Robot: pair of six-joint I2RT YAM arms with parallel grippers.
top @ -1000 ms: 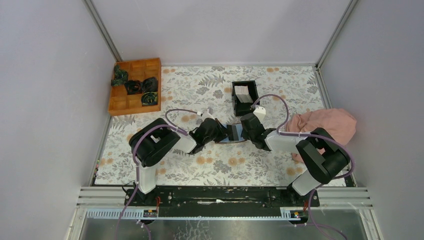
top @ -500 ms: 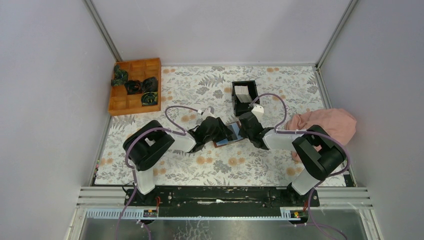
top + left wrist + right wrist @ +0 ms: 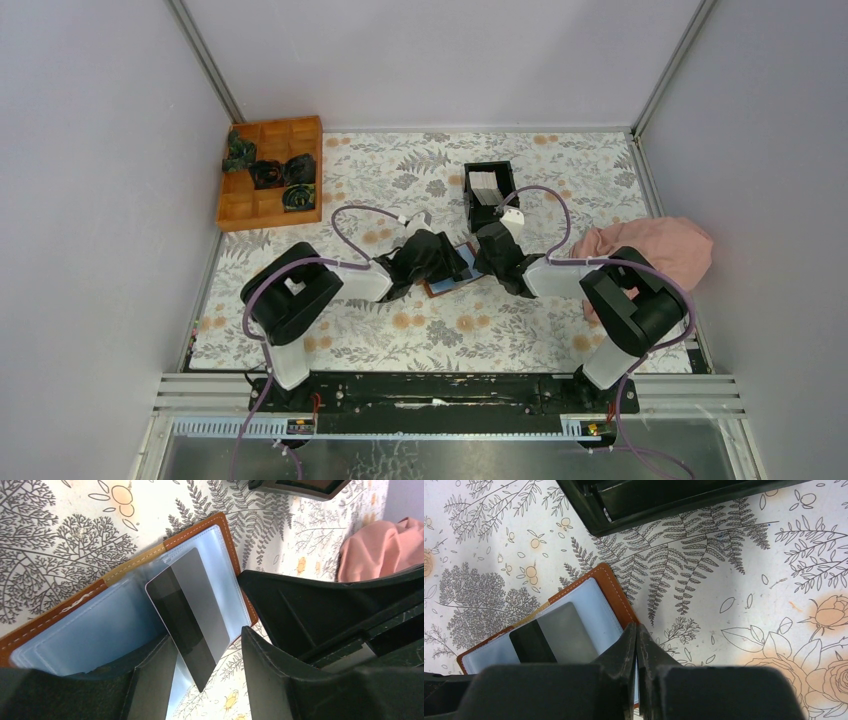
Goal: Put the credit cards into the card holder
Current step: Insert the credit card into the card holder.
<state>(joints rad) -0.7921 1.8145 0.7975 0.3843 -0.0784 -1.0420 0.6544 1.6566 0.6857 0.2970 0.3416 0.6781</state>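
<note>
left gripper (image 3: 206, 637), jaws parted on either side of one credit card (image 3: 187, 615). a gap shows at the right finger, so the card appears free rather than clamped. the card, grey with a dark stripe, lies aslant across the clear sleeves of the open card holder (image 3: 200, 526), its near end projecting past the holder's near edge. whether its far end sits inside a sleeve cannot be told.

right gripper (image 3: 637, 630), jaws closed tip to tip with nothing visible between them. its tips rest at the holder's right edge, apparently pinning it to the desk (image 3: 450, 340). the holder lies flat at mid-desk between the two grippers, just in front of the black box (image 3: 468, 200), in which further cards (image 3: 484, 184) stand.

progress, as judged: one card is at the holder, at best partly seated; the cards in the box are yet to be moved.

clearances: the box wall stands close behind the holder and the right gripper crowds its right side, so room there is tight. open floral surface lies toward the arm bases. an orange tray (image 3: 270, 222) sits well apart at the far left corner, and a pink cloth (image 3: 650, 248) well apart at the right, beside the enclosure wall.
</note>
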